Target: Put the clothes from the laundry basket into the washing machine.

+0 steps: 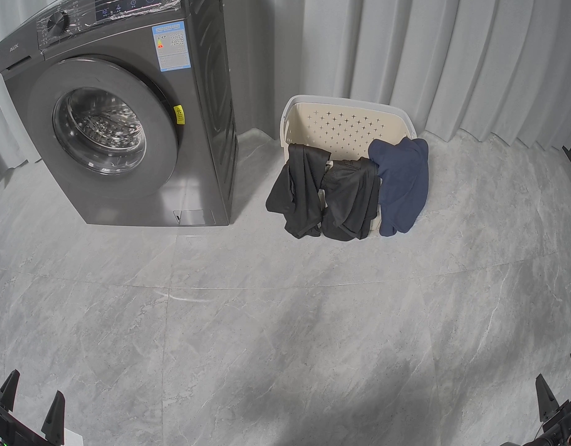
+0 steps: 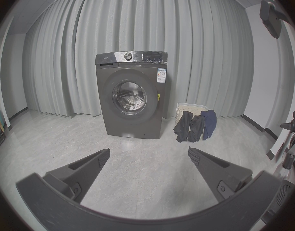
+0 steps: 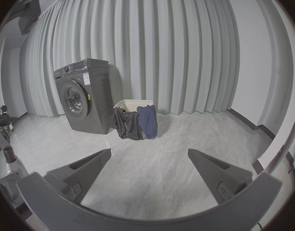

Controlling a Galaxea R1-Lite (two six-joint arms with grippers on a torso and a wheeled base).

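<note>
Dark grey washing machine [image 1: 112, 125] sits upper left of the head view, round door shut, plastic film over the control panel. Cream laundry basket [image 1: 350, 128] stands upper centre, just right of the machine and apart from it, backed against the pale curtain [image 1: 434, 44].

Three clothes hang over the basket's front rim and down its outer side. A black garment [image 1: 298, 196] is at the left end and a second black garment [image 1: 352, 202] in the middle, touching the first. A navy garment [image 1: 402, 184] is at the right end, over the corner.

Grey tiled floor [image 1: 285, 342] fills the lower half of the frame.

The left gripper [image 1: 35, 386] is at the bottom left corner, jaws spread apart, nothing between them. The right gripper [image 1: 557, 370] is at the bottom right corner, jaws also apart and holding nothing.

Both are well apart from basket and machine. In each wrist view the fingers [image 2: 86, 167] [image 3: 86, 167] stand wide, with machine, basket and clothes far off across the floor.
</note>
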